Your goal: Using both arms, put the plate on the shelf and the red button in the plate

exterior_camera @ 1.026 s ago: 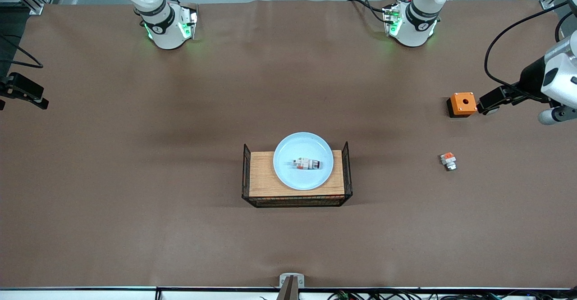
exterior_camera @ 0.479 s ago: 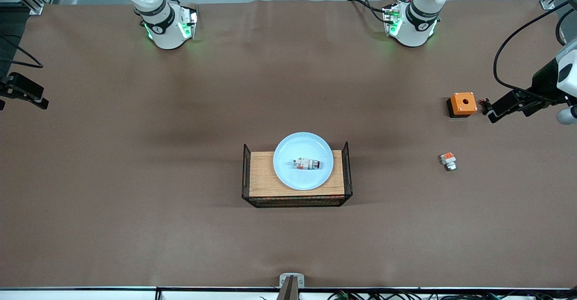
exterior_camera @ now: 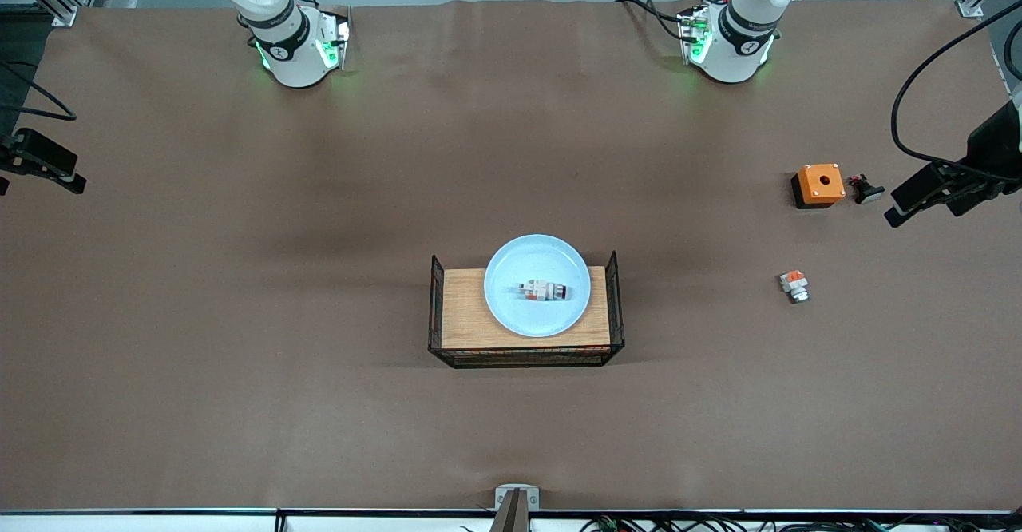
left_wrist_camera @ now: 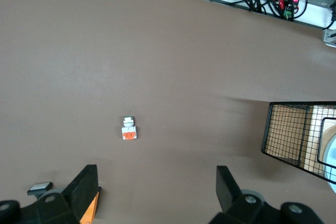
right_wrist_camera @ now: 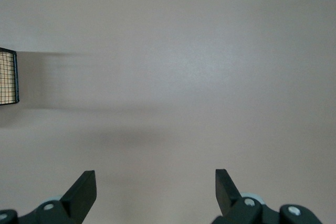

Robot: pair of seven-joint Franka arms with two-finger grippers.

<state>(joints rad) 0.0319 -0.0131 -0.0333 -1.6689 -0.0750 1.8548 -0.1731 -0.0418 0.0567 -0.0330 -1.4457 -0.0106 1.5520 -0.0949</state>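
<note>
My left pincer (left_wrist_camera: 157, 195) hangs wide open over bare brown table at the left arm's end, at the edge of the front frame. My right pincer (right_wrist_camera: 152, 192) is just as wide, empty, over bare table at the right arm's end.

The plate (exterior_camera: 536, 285) sits on the wooden rack (exterior_camera: 463, 308), a little below the middle of the front frame, and the red button (exterior_camera: 544, 291) lies on its side in the plate's middle. Both look placed to me.

What worries me:
- The plate's upper rim pokes past the wood, so a knock to the rack could tip it.
- The button is loose on a glossy surface and could roll.
- A low sweep of my left arm could hit the orange box (exterior_camera: 819, 184) or the small dark piece (exterior_camera: 866, 191) beside it.
- The white-orange piece with a silver tip (left_wrist_camera: 129, 128) is a look-alike (easy to grab by mistake).
</note>
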